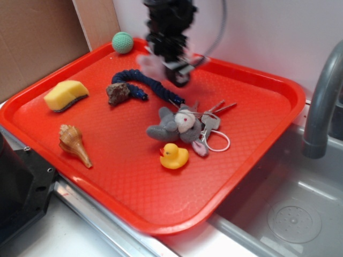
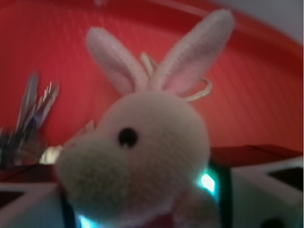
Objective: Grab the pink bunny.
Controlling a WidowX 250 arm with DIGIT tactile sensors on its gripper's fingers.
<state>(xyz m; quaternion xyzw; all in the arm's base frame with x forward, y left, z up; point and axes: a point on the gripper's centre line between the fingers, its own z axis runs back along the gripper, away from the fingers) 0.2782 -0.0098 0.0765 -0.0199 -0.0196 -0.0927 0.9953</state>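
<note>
- Hand [image 1: 170,65] in the exterior view hangs above the back of the red tray [image 1: 257,139], blurry, with a pale pink smudge at about its left side that I take to be the pink bunny [image 1: 151,63]. It's off the tray surface as far as I can tell.
- Same view, other stuff on the tray: grey plush [image 1: 174,126] with keys [image 1: 214,115] right below the hand, yellow duck [image 1: 174,156] just beside it, a blue rope [image 1: 144,84], a rock [image 1: 118,93], a shell [image 1: 74,143], a yellow sponge [image 1: 65,95], a green ball [image 1: 122,42]. Sink and faucet [image 1: 321,101] sit off to the right. Nothing really blocks the way now.
- Wrist view: the bunny's face and ears fill the frame, sitting right between the white fingers [image 2: 266,190], so the hand looks clamped on it. Keys show at the left, lower down.
- My read: the grab is basically done, and only keeping hold or lifting clear is left.
</note>
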